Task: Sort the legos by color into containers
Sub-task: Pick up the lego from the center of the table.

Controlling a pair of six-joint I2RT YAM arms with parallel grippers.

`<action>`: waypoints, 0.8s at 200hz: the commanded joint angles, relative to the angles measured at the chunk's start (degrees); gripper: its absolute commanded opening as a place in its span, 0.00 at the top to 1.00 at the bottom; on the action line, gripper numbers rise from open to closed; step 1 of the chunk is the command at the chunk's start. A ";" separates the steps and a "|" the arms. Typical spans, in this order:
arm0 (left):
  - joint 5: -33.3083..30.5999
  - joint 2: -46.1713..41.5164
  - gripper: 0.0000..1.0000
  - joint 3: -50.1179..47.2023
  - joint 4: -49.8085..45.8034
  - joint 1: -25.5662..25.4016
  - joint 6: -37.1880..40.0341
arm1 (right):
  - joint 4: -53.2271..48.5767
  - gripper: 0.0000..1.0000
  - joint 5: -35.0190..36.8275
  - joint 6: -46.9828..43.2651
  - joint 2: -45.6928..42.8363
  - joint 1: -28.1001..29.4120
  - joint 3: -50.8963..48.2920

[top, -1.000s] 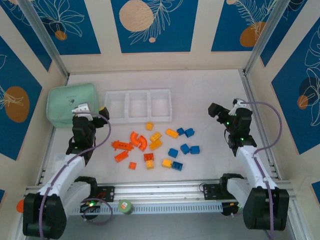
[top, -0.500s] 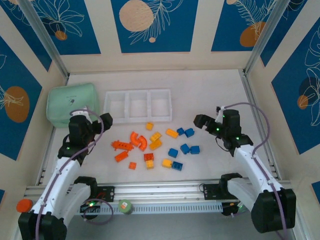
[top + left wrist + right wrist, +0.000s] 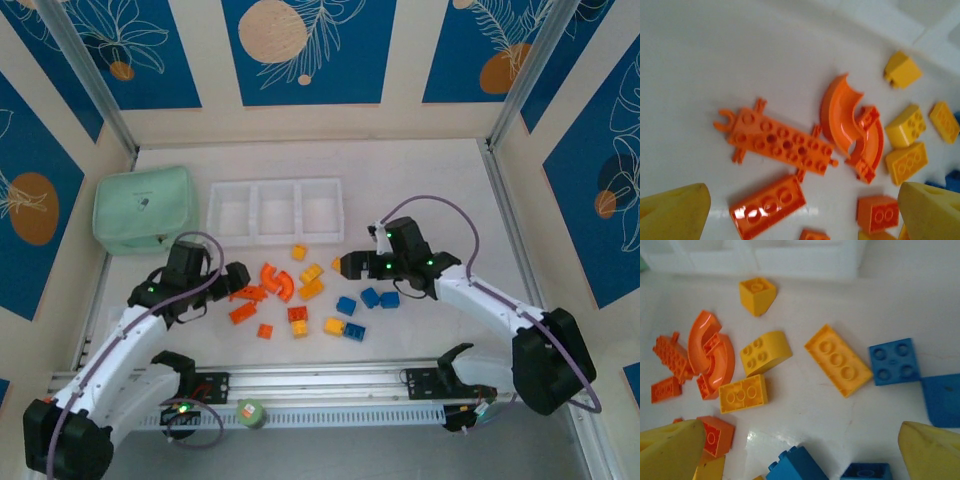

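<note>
1. Left wrist view: the two yellow fingertips [image 3: 672, 212] of the left gripper [image 3: 801, 212] sit below the curved orange piece [image 3: 850, 125], one on each side, both cut off by the bottom edge.
2. A small orange brick [image 3: 814, 234] below the curved piece is sliced by the bottom edge.
3. A blue brick [image 3: 951, 180], right of the curved piece, is blurred and cut by the right edge.
4. Right wrist view: the fingertips [image 3: 670, 450] of the right gripper [image 3: 800, 450] run off the bottom corners.
5. The white tray [image 3: 790, 260], above the curved piece, is blurred and cut by the top edge.
6. A second blue brick [image 3: 942, 400], far right of it, is cropped.
7. Top view: the studs on the legos [image 3: 298, 315] are too small to count.
</note>
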 commanded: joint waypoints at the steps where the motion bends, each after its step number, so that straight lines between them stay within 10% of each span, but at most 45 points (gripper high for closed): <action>1: -1.30 0.57 0.07 1.19 -2.31 -3.04 -5.49 | 5.28 0.01 -0.74 -2.59 2.11 2.66 0.61; 160: -8.97 21.75 0.19 2.82 10.93 -13.89 -21.63 | 14.81 0.01 10.07 -7.57 4.78 13.73 -2.86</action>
